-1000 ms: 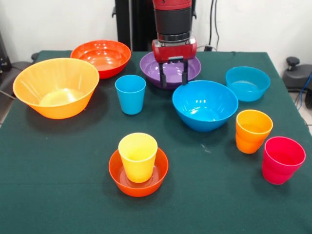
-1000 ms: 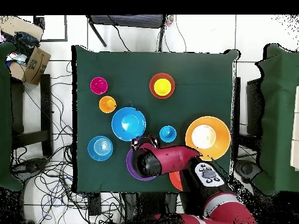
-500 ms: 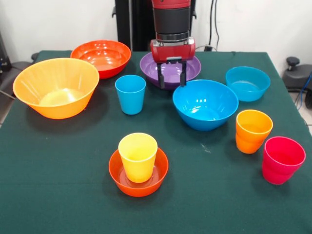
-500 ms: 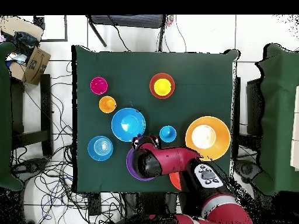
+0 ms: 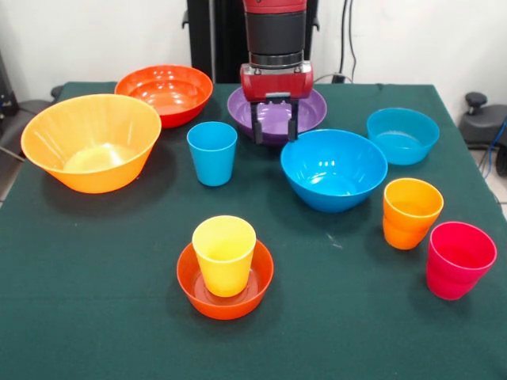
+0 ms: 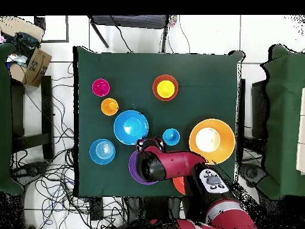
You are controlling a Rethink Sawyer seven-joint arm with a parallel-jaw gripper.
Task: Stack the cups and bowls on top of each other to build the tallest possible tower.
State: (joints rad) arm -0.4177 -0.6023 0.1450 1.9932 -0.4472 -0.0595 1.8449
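My gripper (image 5: 274,131) hangs open and empty over the near rim of the purple bowl (image 5: 313,108), between the blue cup (image 5: 212,152) and the large blue bowl (image 5: 333,169). A yellow cup (image 5: 224,253) stands inside the small red-orange bowl (image 5: 226,299) near the front. The large light orange bowl (image 5: 91,141) and the medium red-orange bowl (image 5: 164,93) sit at the left. The teal bowl (image 5: 402,134), orange cup (image 5: 410,212) and pinkish red cup (image 5: 459,259) sit at the right. In the overhead view the arm covers most of the purple bowl (image 6: 133,173), with the gripper (image 6: 149,144) beside the blue cup (image 6: 171,137). No tower stands.
The green cloth table (image 5: 95,317) carries everything, with open cloth along its front and left. In the overhead view cables and a cardboard box (image 6: 33,65) lie on the floor left of the table (image 6: 202,71), and another green table (image 6: 286,119) stands at the right.
The gripper has shifted slightly to the left in the front view, staying open above the purple bowl. No cup or bowl has moved.
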